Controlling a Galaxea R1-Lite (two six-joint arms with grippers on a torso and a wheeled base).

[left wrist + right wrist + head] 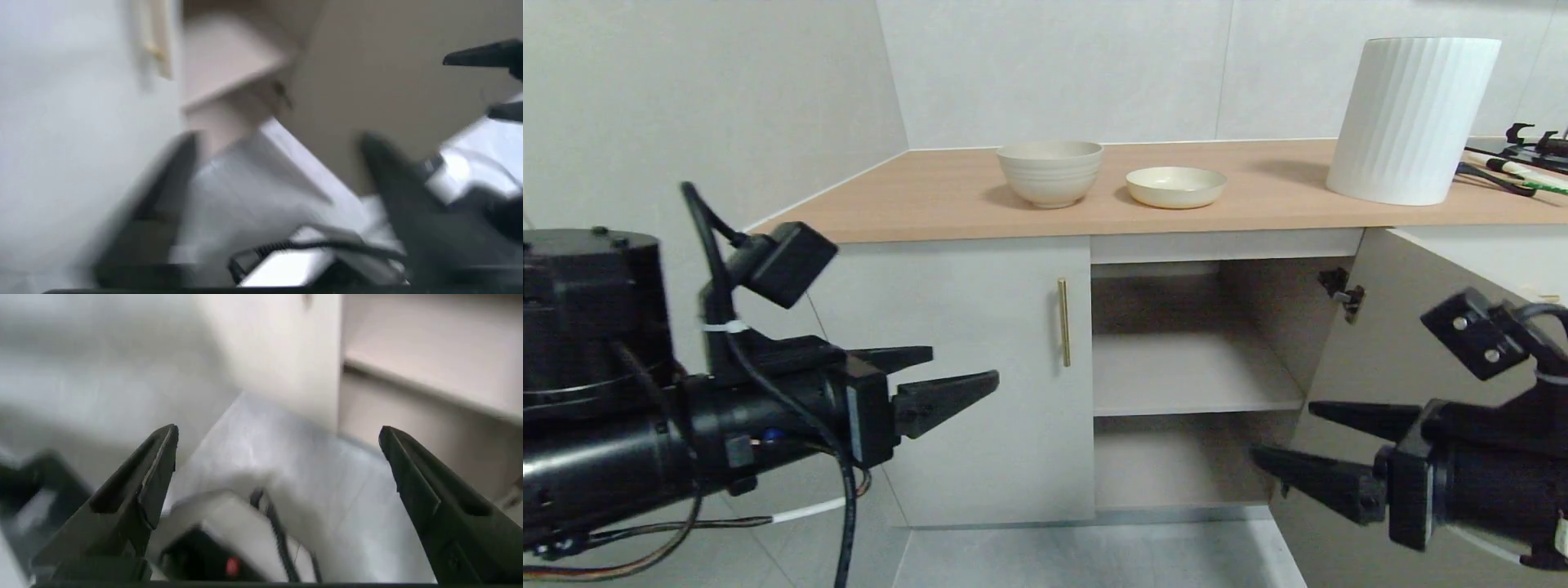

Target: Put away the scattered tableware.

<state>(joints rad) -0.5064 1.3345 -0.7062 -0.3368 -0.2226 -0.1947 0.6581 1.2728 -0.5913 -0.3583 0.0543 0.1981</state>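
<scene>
Two pieces sit on top of the cabinet [1013, 457]: a bowl [1050, 171] and, just beside it, a dish [1176, 186]. Neither is inside yet. With the cabinet's right door [1380, 359] swung open and its shelf [1192, 376] exposed, both look left to stow. Left gripper [964, 365] and right gripper [1281, 429] hang low before the cabinet, fingers spread, holding nothing. A ribbed white bin [1413, 118] stands on the cabinet's right end.

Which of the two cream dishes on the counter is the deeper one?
The bowl, the left of the pair: its sides are tall and steep. The plate to its right is low and shallow, with barely any rim.
</scene>
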